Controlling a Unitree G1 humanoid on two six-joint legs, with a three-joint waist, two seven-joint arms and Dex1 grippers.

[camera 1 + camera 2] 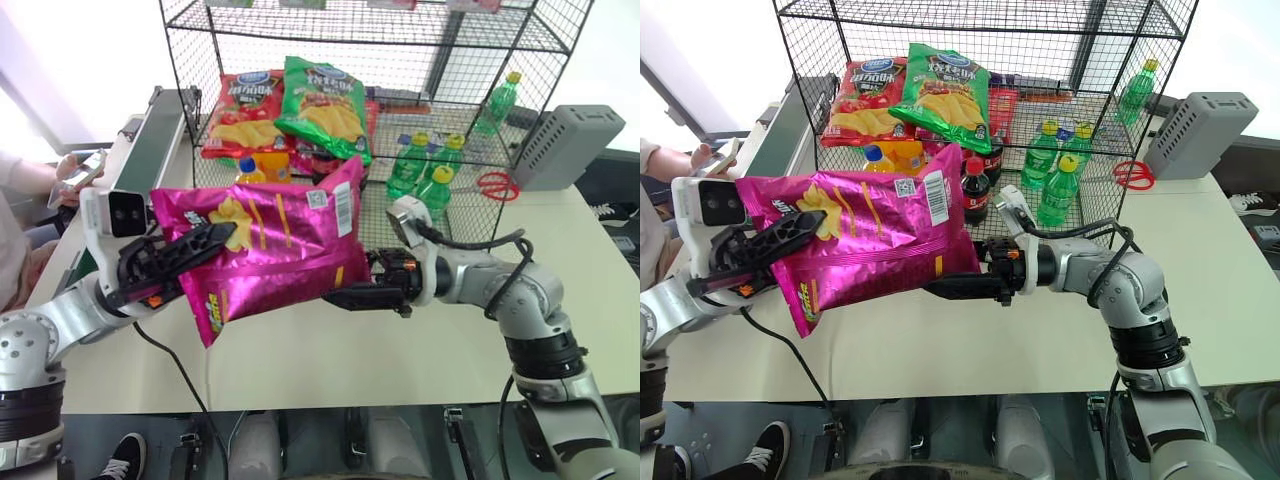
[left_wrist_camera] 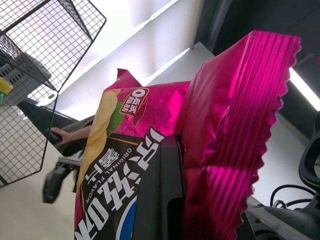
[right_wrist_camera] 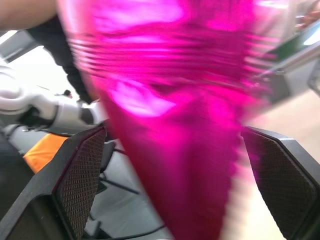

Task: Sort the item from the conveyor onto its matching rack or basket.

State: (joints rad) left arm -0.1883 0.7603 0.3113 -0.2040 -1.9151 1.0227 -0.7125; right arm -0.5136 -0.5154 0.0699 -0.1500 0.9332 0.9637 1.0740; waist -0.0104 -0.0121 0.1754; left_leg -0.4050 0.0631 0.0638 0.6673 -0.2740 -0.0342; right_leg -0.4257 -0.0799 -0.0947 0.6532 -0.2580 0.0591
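Mid-transfer: left pincer (image 1: 185, 252) clamped on glossy magenta-pink chip bag (image 1: 275, 245), held above surface; right pincer (image 3: 172, 185) wide open, straddling bag's end. Next: close right, carry to black wire-grid rack (image 1: 455, 60).

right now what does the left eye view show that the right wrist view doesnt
Left eye view alone: the black wire rack holding a red chip bag, a green chip bag and green bottles, plus the conveyor, a grey box, red scissors and the left hand shut on the bag's end.

Right wrist view alone: the right hand's black fingers spread wide either side of the bag's edge.

Both: the magenta chip bag.
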